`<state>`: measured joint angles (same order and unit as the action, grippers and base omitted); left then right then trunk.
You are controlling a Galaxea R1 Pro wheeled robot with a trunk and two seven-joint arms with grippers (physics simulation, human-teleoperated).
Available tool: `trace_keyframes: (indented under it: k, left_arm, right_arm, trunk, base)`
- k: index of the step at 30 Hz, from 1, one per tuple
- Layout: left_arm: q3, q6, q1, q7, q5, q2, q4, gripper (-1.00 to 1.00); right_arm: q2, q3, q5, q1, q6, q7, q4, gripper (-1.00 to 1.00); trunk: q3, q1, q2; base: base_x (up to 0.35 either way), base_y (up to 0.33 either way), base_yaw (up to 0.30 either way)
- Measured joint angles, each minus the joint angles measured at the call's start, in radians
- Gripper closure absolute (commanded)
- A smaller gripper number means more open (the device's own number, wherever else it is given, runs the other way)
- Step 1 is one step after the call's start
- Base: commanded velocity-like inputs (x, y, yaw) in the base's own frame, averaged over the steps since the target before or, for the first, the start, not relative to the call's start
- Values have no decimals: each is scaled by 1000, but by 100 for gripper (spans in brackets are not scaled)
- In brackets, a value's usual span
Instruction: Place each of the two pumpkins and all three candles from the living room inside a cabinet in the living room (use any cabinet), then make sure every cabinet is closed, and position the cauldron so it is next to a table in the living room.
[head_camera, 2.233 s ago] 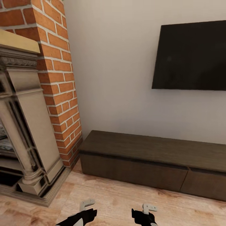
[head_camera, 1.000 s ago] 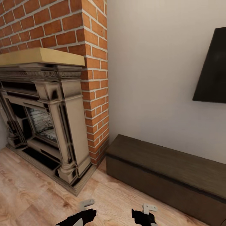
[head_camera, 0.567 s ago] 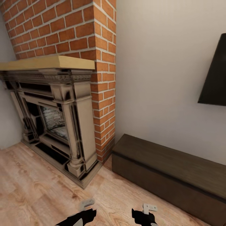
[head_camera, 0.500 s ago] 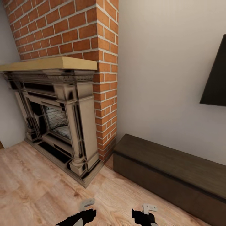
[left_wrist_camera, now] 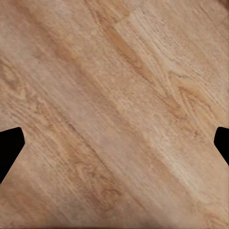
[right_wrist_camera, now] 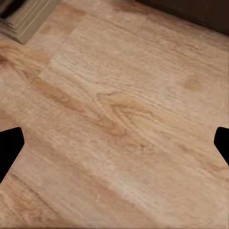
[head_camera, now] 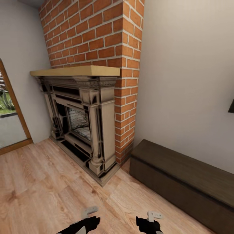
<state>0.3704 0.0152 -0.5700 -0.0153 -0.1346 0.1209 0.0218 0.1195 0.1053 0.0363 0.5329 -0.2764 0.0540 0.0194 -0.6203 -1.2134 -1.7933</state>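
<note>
The cabinet (head_camera: 182,172), a long low dark-brown unit, stands against the white wall at the right, its front flush and shut as far as it shows. Its dark lower edge also crosses a corner of the right wrist view (right_wrist_camera: 191,9). Both arms hang low at the bottom of the head view, over bare plank floor. My left gripper (left_wrist_camera: 114,148) is open, its black fingertips (left_wrist_camera: 9,148) far apart with nothing between them. My right gripper (right_wrist_camera: 114,148) is open over the floor too. The pumpkins, candles, cauldron and table are out of view.
An ornate grey-black fireplace (head_camera: 84,120) with a tan mantel juts from a red-brick chimney (head_camera: 97,35), just left of the cabinet. A wood-framed glass door (head_camera: 9,113) is at the far left. Light plank floor (head_camera: 48,188) stretches in front.
The camera has swung left: the fireplace has slid toward the centre, the wall TV has nearly left the right edge, and a door has come in at the left. Both grippers hold the same pose.
</note>
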Motion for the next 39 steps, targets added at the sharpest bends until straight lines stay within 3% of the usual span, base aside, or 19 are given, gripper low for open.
trace_keyframes:
  k: [10,23,39]
  left_arm:
    - [0,0,0,0,1,0,0,-100]
    - [0,0,0,5,1,-2,0,-100]
    - [0,0,0,6,1,-2,0,-100]
  right_arm:
    - [1,0,0,0,0,16,0,-100]
    - [10,0,0,-1,0,18,0,-100]
    - [12,0,0,-2,0,18,0,-100]
  trunk:
    - [31,38,70]
    - [31,39,70]
    - [31,39,70]
  base:
    - [-1,0,299]
    - [7,18,300]
    - [121,250,288]
